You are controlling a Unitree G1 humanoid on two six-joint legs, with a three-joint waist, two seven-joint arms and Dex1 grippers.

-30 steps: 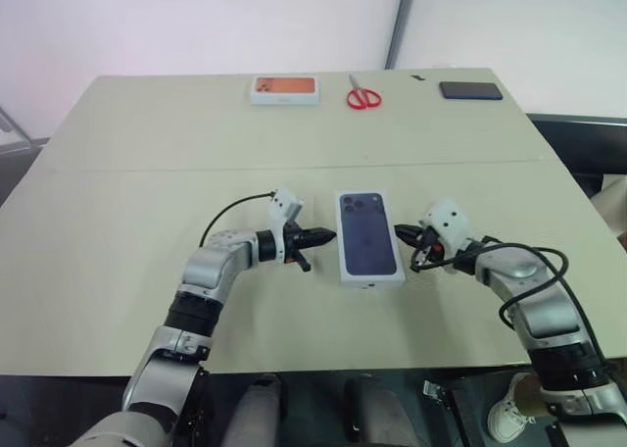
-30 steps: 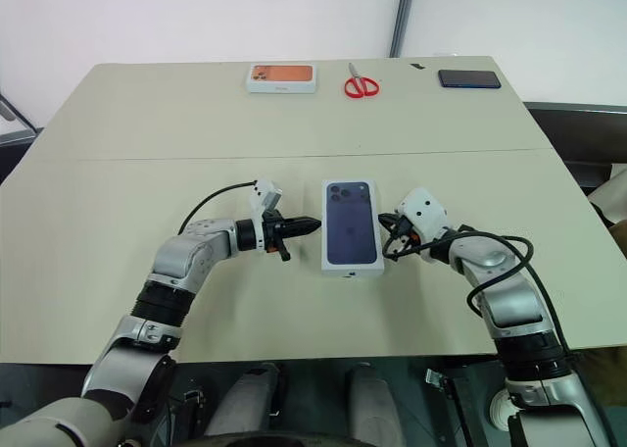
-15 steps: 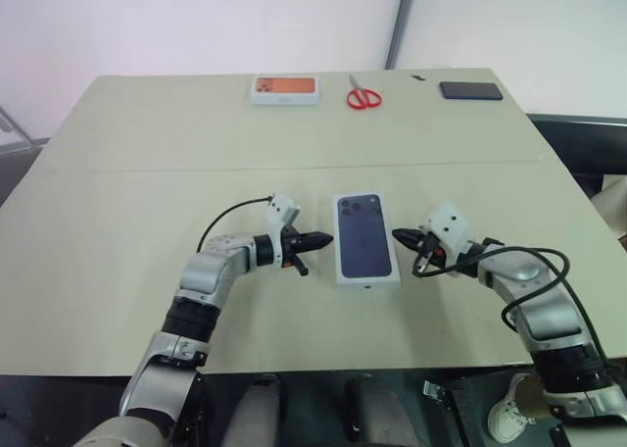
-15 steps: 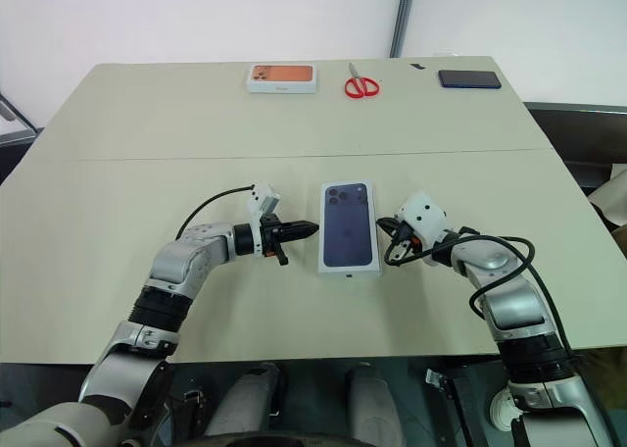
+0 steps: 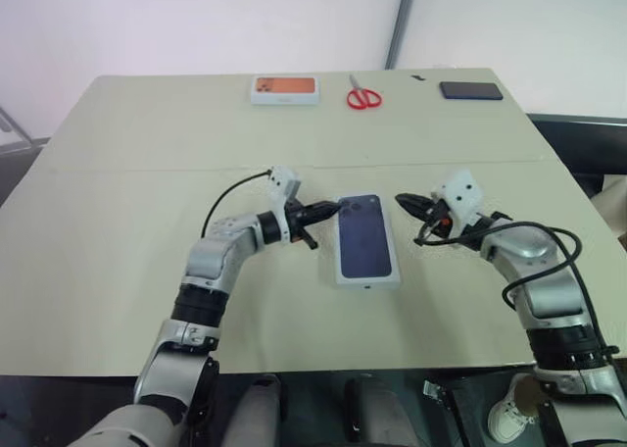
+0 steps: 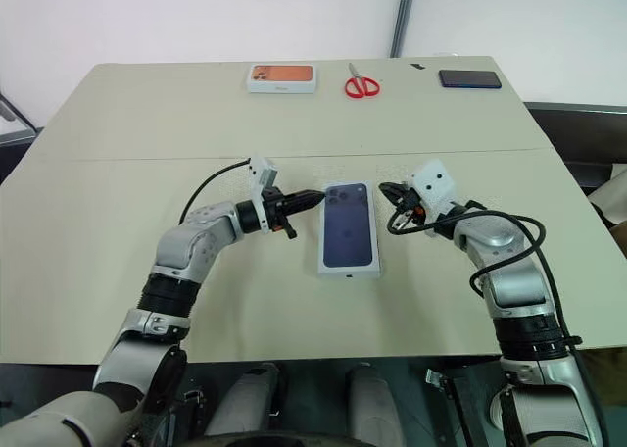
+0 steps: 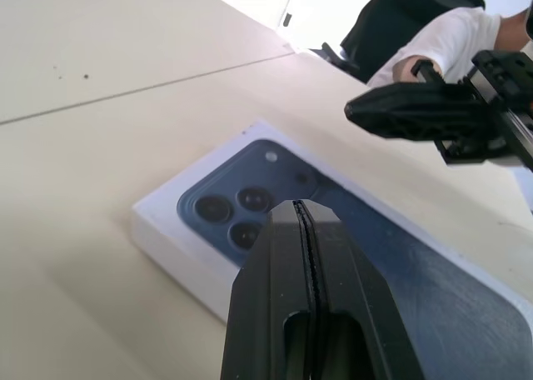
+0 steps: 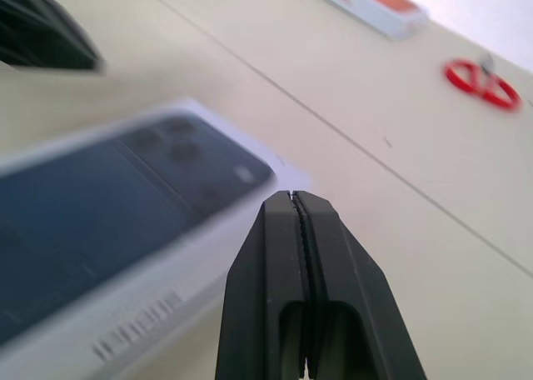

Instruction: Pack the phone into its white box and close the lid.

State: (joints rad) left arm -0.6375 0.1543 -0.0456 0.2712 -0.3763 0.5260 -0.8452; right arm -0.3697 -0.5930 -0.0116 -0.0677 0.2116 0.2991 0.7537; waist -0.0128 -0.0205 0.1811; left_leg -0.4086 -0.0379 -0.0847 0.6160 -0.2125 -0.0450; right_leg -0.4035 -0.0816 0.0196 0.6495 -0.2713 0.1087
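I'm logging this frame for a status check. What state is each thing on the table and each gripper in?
lid: on the white box, closed, flat on the table
left gripper: shut, empty, at the lid's far corner
right gripper: shut, empty, beside the lid
scissors: closed, lying flat
orange-picture box: closed
black phone: lying flat

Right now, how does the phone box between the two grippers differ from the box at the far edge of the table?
The near box has a dark blue phone printed on its lid; the far box shows an orange picture. The near box lies lengthwise, pointing away from the robot; the far box lies crosswise along the table's far edge. The near box sits between the shut left gripper and right gripper; the far box lies beside red scissors. Both are flat, white-sided and closed.
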